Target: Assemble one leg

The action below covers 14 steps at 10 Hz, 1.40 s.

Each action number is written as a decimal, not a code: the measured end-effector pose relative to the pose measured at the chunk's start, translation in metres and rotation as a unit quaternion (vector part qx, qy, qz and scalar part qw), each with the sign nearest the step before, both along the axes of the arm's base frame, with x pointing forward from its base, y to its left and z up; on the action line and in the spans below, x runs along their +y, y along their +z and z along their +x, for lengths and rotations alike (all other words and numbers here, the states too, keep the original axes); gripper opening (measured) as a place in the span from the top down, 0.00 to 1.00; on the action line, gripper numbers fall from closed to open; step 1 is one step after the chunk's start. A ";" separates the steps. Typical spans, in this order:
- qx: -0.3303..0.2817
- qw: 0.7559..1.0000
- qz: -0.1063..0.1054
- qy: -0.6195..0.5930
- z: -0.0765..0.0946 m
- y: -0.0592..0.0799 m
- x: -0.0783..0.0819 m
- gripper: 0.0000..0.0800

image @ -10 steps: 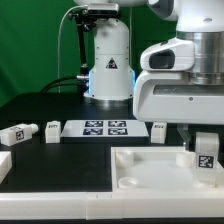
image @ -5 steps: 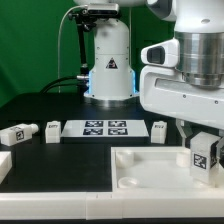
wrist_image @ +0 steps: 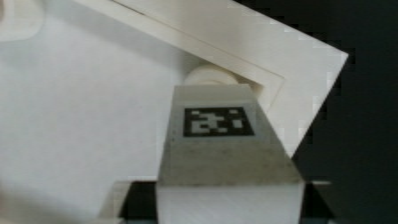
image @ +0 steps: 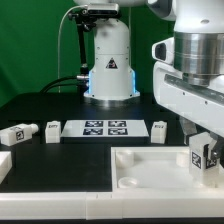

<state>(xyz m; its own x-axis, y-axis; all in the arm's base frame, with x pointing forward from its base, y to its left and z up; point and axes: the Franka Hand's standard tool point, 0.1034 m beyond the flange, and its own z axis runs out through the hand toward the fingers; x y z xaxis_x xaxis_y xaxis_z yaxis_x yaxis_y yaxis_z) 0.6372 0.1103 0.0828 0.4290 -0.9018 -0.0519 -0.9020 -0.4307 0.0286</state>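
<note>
One leg (image: 205,160), lower right of the exterior frame above the white tray-like piece (image: 150,153), clamped between fingers of the gripper (image: 203,150); judged light, stiff, smooth plastic, best held across flat opposite faces.

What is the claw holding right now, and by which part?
The claw grips a small white plastic blocky leg, pinched on its sides at the end opposite its rounded tip.

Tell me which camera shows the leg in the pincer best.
The wrist view: the leg fills the middle, tag facing the camera, round tip near the white tray. The exterior view shows it only small, low at its right edge.
</note>
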 end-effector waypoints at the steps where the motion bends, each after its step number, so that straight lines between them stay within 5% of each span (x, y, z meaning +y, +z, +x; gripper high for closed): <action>1: 0.000 1.000 0.001 0.001 0.000 -0.001 0.001 0.64; 2: 0.000 1.000 0.002 0.005 0.000 -0.001 0.002 0.39; 3: -0.001 1.000 0.004 0.030 0.000 -0.001 0.002 0.39; 4: -0.002 0.999 0.004 0.045 0.000 -0.001 0.002 0.23; 8: -0.010 0.955 0.016 0.296 -0.001 -0.002 0.005 0.19; 14: -0.020 0.814 0.029 0.580 -0.001 -0.002 0.006 0.19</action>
<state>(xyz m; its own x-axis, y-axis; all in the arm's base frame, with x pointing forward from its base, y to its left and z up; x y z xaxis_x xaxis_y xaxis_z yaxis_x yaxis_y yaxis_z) 0.6361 0.1160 0.0808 0.9924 0.1148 -0.0450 0.1129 -0.9927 -0.0418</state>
